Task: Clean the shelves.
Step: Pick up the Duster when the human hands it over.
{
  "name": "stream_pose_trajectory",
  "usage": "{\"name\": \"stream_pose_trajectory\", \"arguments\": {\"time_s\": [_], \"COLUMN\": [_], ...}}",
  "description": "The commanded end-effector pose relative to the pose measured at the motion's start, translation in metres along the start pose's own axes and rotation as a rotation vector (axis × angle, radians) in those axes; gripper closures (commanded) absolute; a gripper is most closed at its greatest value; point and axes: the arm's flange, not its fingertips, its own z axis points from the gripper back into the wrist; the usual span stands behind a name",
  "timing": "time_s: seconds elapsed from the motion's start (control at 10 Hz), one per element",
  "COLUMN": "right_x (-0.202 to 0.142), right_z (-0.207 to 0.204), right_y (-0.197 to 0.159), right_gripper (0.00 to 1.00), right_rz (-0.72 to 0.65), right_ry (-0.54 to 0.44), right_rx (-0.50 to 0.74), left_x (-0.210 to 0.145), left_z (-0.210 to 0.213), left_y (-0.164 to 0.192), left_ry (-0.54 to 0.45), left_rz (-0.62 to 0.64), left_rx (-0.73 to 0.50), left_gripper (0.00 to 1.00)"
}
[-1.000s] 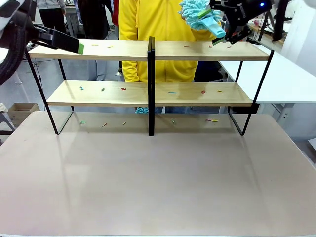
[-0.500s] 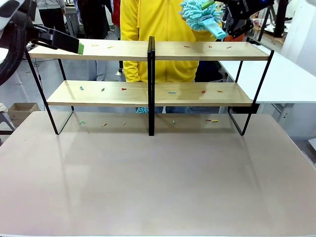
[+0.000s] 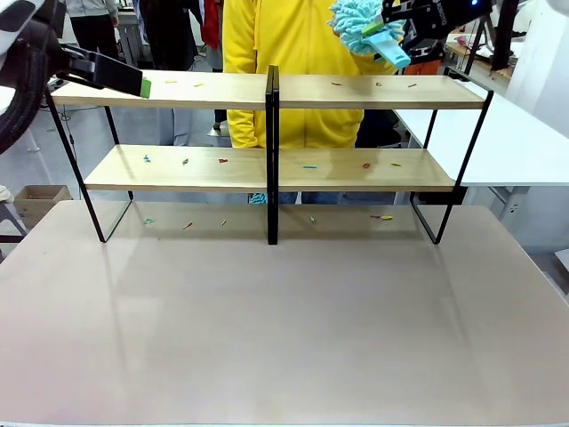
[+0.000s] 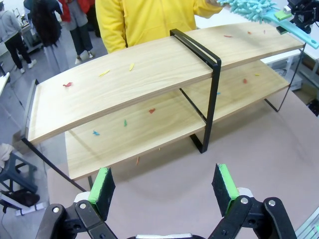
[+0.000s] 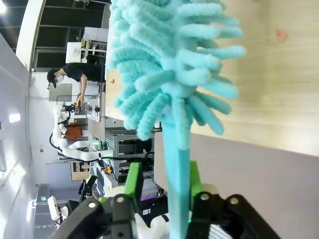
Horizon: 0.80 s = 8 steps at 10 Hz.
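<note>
Shelves (image 3: 222, 91) stand across the worktop (image 3: 284, 338) toward 12 o'clock. Both boards are dotted with coloured scraps (image 3: 222, 161) (a few on the worktop underneath too). Front view: turquoise duster (image 3: 360, 20) at 1 o'clock, above the top board's right half, not touching it. Right wrist view gives the grip: right gripper (image 5: 164, 180), jaws clamped on the duster's handle, fluffy head away from the wrist. Left wrist view: left gripper (image 4: 162, 184), jaws wide, nothing between. Front view puts it at 10 o'clock, by the top board's left end. Behind the shelves, a person in yellow top (image 3: 293, 36).
</note>
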Motion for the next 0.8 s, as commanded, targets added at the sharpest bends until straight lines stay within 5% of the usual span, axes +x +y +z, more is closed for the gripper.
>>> {"name": "stream_pose_trajectory", "arguments": {"time_s": [0.0, 0.7], "right_x": [-0.003, -0.007], "right_z": [0.000, 0.012], "right_y": [-0.003, -0.010], "right_gripper": [0.96, 1.00], "right_rz": [-0.004, 0.028], "right_ry": [-0.006, -0.007], "right_rx": [0.004, -0.007], "left_x": [0.000, 0.000], "left_z": [0.000, 0.000], "left_y": [0.000, 0.000], "left_ry": [-0.002, -0.002], "left_rz": [0.001, 0.001], "left_rx": [0.001, 0.001], "left_gripper": [0.00, 0.00]}}
